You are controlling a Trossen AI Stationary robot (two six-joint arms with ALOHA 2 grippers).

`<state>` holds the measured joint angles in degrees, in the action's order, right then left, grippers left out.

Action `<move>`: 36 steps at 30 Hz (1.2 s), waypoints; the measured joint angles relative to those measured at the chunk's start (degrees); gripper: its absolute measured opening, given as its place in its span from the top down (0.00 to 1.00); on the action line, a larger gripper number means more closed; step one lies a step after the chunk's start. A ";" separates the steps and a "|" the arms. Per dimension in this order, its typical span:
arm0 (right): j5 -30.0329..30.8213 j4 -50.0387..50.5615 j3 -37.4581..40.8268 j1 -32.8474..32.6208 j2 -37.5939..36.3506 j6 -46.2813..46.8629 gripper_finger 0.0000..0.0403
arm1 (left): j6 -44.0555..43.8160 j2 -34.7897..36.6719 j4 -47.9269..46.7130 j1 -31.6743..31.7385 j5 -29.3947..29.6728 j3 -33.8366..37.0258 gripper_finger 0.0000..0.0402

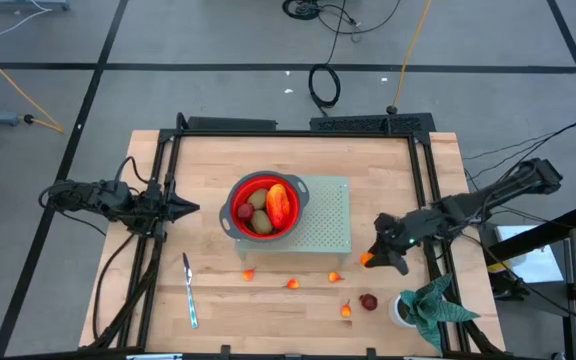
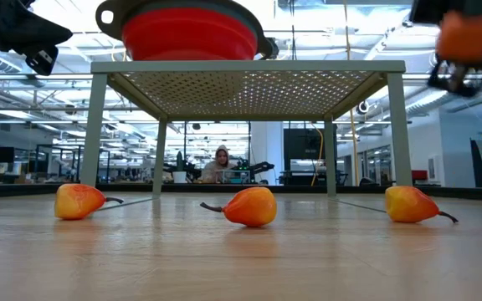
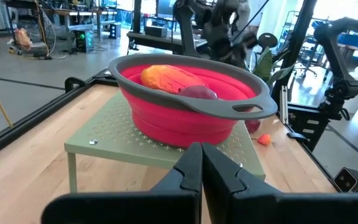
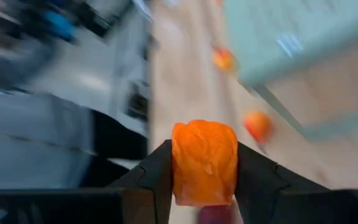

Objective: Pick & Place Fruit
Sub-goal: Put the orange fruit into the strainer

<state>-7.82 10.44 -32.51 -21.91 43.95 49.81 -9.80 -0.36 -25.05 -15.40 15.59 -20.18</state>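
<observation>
Right now the right claw (image 1: 371,259) is clamped on an orange fruit piece (image 4: 204,162), hanging above the tabletop (image 1: 218,310) just off the right edge of the pale green perforated stand (image 1: 330,225). Wrist view shows the piece squeezed between both fingers (image 4: 157,171); low view has it lifted clear of the wood.

Left claw (image 1: 190,209) waits at the left side, fingers pressed together, pointing at the red bowl (image 1: 236,228) from just beside it.

Red bowl sits on the stand, holding two brownish-green kiwis (image 1: 261,222), a longer red-orange piece (image 1: 279,204) and a dark red round one (image 1: 244,211).

Loose on the tabletop in front of the stand: three small orange pieces (image 1: 293,283) in a rough row, another nearer the front edge, and a dark red round fruit (image 1: 368,301) just beside it. Possibly stems on the small ones, per low view.

Silver knife (image 1: 189,293) lies front-left. Potted plant (image 1: 428,310) stands at the front-right corner.
</observation>
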 joint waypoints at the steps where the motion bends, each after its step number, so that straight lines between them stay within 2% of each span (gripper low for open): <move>1: 0.01 -2.02 0.00 0.00 -0.95 -0.72 0.69 | 0.00 0.00 0.01 0.00 0.00 0.00 0.99; 5: 1.03 -10.40 0.00 0.03 -3.99 -5.08 0.69 | -0.11 0.00 0.02 0.00 0.00 0.00 0.97; 9: 4.84 -19.24 0.00 0.07 -5.63 -12.22 0.69 | -0.84 0.00 0.03 0.00 0.00 0.00 0.96; 16: 4.88 -35.97 0.00 0.08 -6.08 -24.85 0.69 | -0.91 0.00 0.03 -0.01 0.00 0.00 1.00; 23: 4.68 -50.66 -0.04 0.07 -6.01 -38.91 0.69 | -0.96 0.00 0.01 0.00 -0.01 0.00 0.95; 25: 4.14 -53.24 -0.07 0.07 -5.97 -42.93 0.69 | -0.96 0.00 0.01 0.00 0.00 0.00 0.95; 28: -0.08 -55.13 -0.07 0.07 -5.88 -47.19 0.69 | -0.94 0.00 0.01 0.00 -0.01 0.00 0.95; 36: -1.11 -55.17 -0.07 0.04 -5.79 -45.78 0.69 | -0.87 0.00 0.01 -0.02 0.00 0.00 0.95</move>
<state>-8.93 -44.73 -32.58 -21.87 38.16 4.03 -10.68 -0.36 -25.04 -15.42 15.59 -20.18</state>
